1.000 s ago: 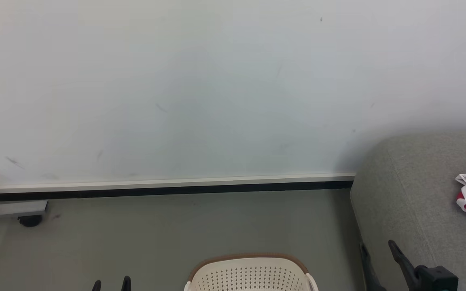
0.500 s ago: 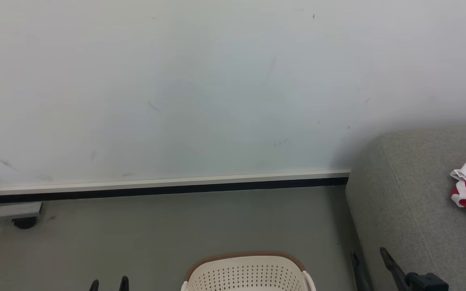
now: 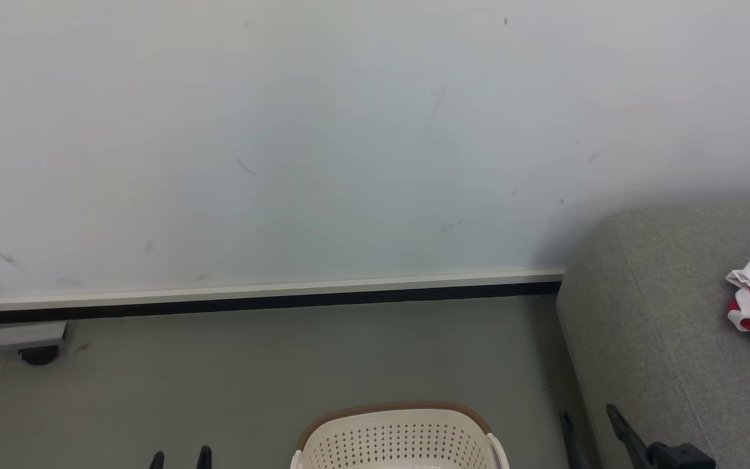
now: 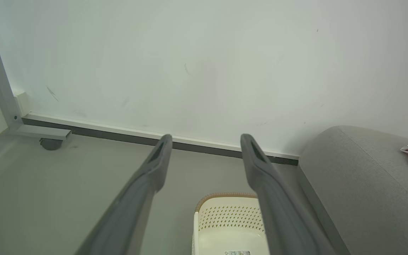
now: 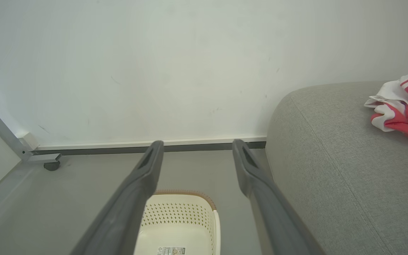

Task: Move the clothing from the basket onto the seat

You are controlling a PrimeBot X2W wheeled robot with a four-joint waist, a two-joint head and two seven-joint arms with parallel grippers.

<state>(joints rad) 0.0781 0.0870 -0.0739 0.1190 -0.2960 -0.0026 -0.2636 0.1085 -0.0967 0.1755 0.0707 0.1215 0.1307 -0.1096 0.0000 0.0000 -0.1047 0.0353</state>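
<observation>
Red, white-banded clothing (image 5: 407, 101) crumpled on grey seat (image 5: 331, 177); left claw (image 4: 205, 141), right claw (image 5: 197, 147) spread.

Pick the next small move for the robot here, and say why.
Probably tilt the head down to check the rest of the cream perforated plastic basket. Its visible floor, around the label sticker, is bare; the red-and-white garment lies on the grey fabric sofa seat; the left gripper and right gripper have jaws apart, holding nothing. The basket's near part is cut off.
</observation>
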